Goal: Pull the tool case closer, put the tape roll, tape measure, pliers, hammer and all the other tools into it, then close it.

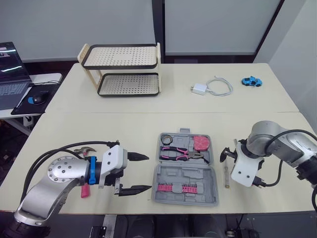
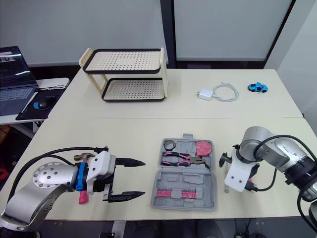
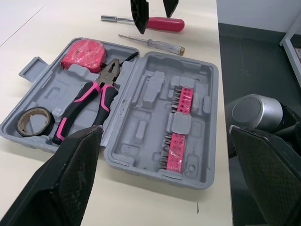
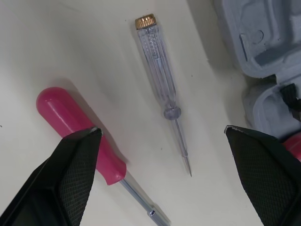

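The grey tool case (image 1: 171, 174) lies open at the table's front centre. Its far half holds the tape roll (image 1: 166, 140), the pink-handled pliers (image 1: 181, 153) and the pink tape measure (image 1: 201, 143); pink bits (image 1: 176, 188) sit in the near half. My left gripper (image 1: 147, 172) is open, just left of the case, pointing at it. Under that arm lies the hammer (image 1: 84, 148), its pink handle end (image 1: 85, 191) sticking out. My right gripper (image 4: 162, 131) hangs open over a pink screwdriver (image 4: 89, 141) and a clear tester screwdriver (image 4: 162, 94), right of the case.
A two-tier perforated rack (image 1: 124, 69) stands at the back left of the table. A white charger with cable (image 1: 208, 88) and a blue toy car (image 1: 251, 81) lie at the back right. A laptop (image 1: 10, 74) and mouse (image 1: 39, 97) sit on a side desk.
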### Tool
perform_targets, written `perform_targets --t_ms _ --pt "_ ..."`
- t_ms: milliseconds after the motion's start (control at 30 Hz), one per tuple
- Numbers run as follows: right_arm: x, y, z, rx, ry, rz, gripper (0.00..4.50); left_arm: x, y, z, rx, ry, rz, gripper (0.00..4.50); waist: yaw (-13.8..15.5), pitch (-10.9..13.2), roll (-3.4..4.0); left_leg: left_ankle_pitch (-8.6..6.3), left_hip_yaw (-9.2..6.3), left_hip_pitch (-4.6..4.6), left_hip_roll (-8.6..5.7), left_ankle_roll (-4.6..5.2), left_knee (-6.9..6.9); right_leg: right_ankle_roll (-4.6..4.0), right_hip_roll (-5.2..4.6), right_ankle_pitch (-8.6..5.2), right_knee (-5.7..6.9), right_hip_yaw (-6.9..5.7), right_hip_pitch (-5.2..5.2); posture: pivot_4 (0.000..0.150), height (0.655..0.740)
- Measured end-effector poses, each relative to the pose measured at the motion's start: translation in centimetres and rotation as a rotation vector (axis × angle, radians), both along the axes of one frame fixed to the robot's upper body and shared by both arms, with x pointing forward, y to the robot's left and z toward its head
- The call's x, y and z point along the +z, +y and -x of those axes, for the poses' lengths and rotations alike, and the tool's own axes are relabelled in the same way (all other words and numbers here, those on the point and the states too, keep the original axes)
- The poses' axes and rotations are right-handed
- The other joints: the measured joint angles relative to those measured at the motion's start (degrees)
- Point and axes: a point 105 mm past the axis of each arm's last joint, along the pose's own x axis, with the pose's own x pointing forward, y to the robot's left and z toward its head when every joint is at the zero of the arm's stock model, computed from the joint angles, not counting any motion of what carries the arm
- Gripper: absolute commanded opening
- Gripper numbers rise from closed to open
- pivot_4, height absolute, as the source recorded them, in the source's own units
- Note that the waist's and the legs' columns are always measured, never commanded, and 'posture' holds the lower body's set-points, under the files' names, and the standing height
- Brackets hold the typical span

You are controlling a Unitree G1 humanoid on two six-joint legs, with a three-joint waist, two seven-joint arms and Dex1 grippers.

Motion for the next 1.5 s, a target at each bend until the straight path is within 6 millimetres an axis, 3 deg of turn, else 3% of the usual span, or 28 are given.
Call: perform_targets --t_ms 400,567,700,1000,1033,1267,1500 --pt "-2.8 0.4 -0.9 0.006 0.039 0.047 4.48 -0.1 -0.1 0.1 0.020 0.008 -0.001 4.50 0.0 0.0 0.00 0.02 -0.01 0.00 -0.03 -0.04 0.01 0.00 0.00 0.00 0.00 0.00 -0.01 0.150 0.7400" --pt "-3.2 0.4 -1.5 0.014 0.031 0.064 4.48 0.0 -0.3 0.3 0.010 0.002 0.002 4.50 -0.1 0.0 0.00 0.03 -0.01 0.02 -0.02 -0.05 0.01 -0.01 0.00 0.00 0.01 0.00 0.00 0.150 0.7400" --pt "-3.3 0.7 -1.6 0.018 0.028 0.047 3.55 -0.1 -0.3 0.3 0.017 0.008 0.002 4.50 -0.1 0.0 -0.02 0.03 -0.01 0.03 -0.01 -0.05 0.01 -0.01 0.00 0.01 0.01 0.01 0.01 0.150 0.7400" --pt "-3.3 1.1 -1.2 0.018 0.037 0.038 0.33 0.1 -0.7 0.4 0.016 0.023 0.035 4.50 0.1 0.0 -0.02 0.03 -0.02 0.02 -0.04 -0.05 0.02 -0.01 -0.02 0.01 0.01 0.00 0.02 0.150 0.7400" --pt "-3.3 1.2 -1.1 0.020 0.040 0.039 0.17 0.2 -0.8 0.5 0.009 0.024 0.041 4.50 0.1 0.0 -0.02 0.03 -0.02 0.02 -0.04 -0.05 0.02 -0.01 -0.02 0.01 0.01 0.00 0.02 0.150 0.7400" --pt "-3.3 0.7 -0.4 0.016 0.067 0.043 0.17 0.3 -0.9 1.2 -0.037 0.025 0.055 4.50 0.0 0.0 -0.02 0.03 -0.01 0.02 -0.04 -0.04 0.02 -0.01 -0.02 0.01 0.01 0.01 0.01 0.150 0.7400" --pt "-1.2 0.0 0.0 0.048 0.045 0.030 0.17 0.6 -1.1 0.8 -0.041 -0.005 0.075 4.50 0.0 0.0 -0.02 0.02 -0.02 0.02 -0.03 -0.03 0.02 -0.01 -0.02 0.01 0.00 0.00 0.02 0.150 0.7400"
